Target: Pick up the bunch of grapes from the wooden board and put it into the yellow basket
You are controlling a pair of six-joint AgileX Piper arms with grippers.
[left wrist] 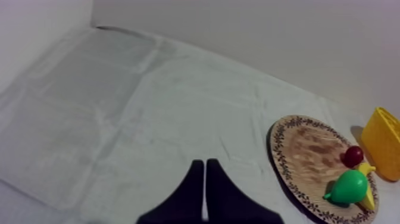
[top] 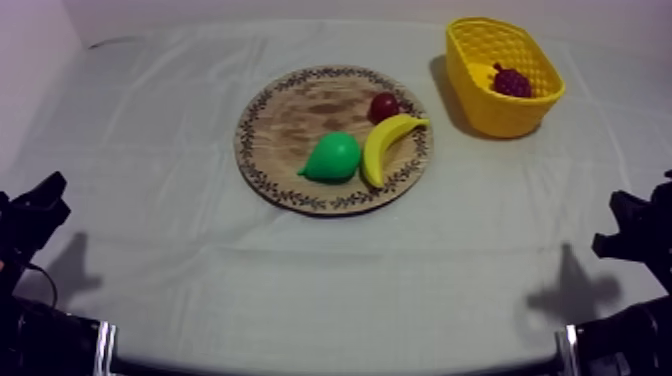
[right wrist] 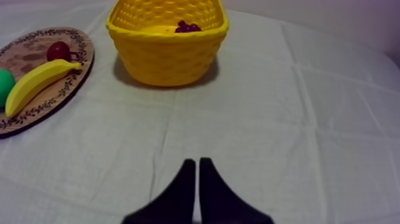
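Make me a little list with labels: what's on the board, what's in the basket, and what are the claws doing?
board: holds pear, banana, small red fruit
basket: right of the board, grapes inside
left claw: shut, empty, above the cloth
right claw: shut, empty, pointing towards the basket
job: looks done, the grapes are in the basket

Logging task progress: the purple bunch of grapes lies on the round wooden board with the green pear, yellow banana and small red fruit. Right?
No. The purple bunch of grapes lies in the yellow basket, as the top view shows; the round wooden board holds the green pear, yellow banana and small red fruit.
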